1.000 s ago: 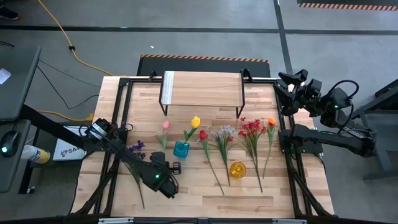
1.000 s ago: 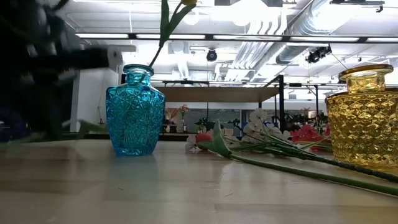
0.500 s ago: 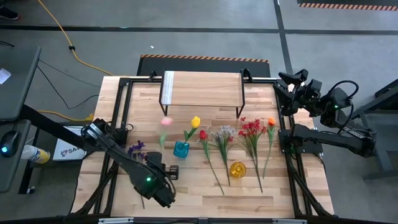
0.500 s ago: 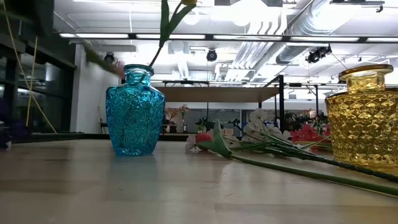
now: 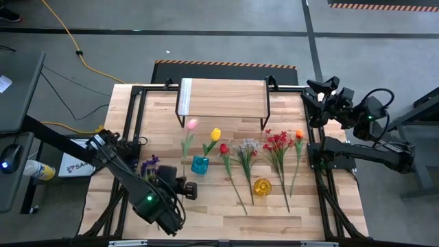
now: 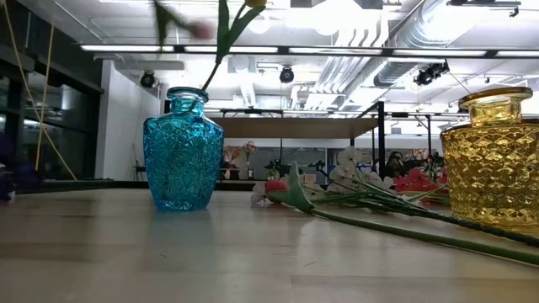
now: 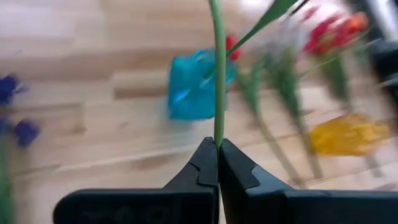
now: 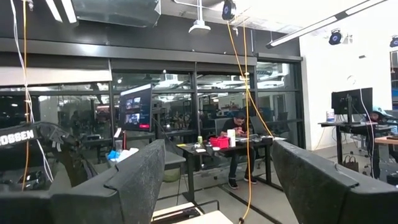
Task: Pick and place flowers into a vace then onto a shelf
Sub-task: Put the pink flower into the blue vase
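Note:
My left gripper [image 5: 184,184], near the table's front left, is shut on the green stem of a pink flower [image 5: 191,124], whose bloom [image 6: 198,29] shows blurred above the blue vase [image 5: 199,165]. That vase holds a yellow tulip [image 5: 215,134] by its stem. A yellow vase [image 5: 262,186] stands to the right of it. Purple [image 5: 149,165], red [image 5: 276,142], white [image 5: 247,147] and orange [image 5: 298,135] flowers lie flat on the planks. The shelf [image 5: 223,98] stands at the far edge. My right gripper [image 5: 322,92] waits open, raised at the far right. My left gripper pinches the pink flower's stem [image 7: 218,138] between the tips of its two shut fingers [image 7: 205,165], near the stem's lower end. The flower is lifted clear of the table. Its stem rises from the fingertips, leaning toward the far edge, with the bloom uppermost.
Black frame rails [image 5: 134,116] run along both sides of the plank table. The loose flowers lie in a row across the middle of the table. Bare planks [image 5: 226,219] show along the near edge.
My left gripper has risen, staying shut on the pink flower's stem. The flower, which lay on the table left of the blue vase, is lifted clear and tipped up. Its bloom has swung toward the far edge and above the blue vase.

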Controlling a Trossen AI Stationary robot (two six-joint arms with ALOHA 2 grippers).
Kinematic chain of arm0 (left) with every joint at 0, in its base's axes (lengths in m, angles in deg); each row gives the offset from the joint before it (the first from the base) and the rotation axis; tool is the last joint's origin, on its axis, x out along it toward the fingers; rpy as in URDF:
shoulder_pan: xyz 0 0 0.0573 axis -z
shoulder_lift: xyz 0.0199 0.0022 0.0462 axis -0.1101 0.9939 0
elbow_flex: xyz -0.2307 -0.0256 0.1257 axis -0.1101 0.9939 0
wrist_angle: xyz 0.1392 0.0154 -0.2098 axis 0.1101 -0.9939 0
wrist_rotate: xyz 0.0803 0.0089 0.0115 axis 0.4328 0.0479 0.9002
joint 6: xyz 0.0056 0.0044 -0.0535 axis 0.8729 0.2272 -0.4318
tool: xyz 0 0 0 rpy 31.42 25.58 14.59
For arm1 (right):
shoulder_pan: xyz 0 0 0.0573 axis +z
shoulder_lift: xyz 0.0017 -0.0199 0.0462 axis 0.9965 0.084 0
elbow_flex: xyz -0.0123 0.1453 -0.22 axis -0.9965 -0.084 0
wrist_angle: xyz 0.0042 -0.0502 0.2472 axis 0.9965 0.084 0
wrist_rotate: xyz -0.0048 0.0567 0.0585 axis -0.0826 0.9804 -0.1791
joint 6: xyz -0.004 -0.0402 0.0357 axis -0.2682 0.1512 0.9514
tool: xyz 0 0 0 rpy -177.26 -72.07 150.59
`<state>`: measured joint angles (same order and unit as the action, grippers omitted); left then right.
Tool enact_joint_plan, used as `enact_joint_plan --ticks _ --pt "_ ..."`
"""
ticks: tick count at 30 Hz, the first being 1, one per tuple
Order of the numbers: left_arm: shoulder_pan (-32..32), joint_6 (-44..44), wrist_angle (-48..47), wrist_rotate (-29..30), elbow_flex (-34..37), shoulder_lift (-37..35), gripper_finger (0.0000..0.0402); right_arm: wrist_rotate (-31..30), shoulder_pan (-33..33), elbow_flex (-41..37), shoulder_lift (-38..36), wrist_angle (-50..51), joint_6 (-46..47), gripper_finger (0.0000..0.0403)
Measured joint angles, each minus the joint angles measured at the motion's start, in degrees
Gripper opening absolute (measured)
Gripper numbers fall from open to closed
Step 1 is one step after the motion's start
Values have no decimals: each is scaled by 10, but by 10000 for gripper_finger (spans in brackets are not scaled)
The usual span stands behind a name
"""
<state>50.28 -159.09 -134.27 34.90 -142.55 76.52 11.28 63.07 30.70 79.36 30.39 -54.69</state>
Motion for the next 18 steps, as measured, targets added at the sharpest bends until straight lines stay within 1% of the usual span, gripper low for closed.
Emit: enact_joint_plan --ticks 9,13,18 --pt "-1 72 1 135 -34 0 31 0 0 0 0 0 0 287" --pt "-1 109 0 195 -39 -15 31 0 0 0 0 0 0 287" --pt "-1 200 1 267 -53 -29 31 3 0 0 0 1 0 287"
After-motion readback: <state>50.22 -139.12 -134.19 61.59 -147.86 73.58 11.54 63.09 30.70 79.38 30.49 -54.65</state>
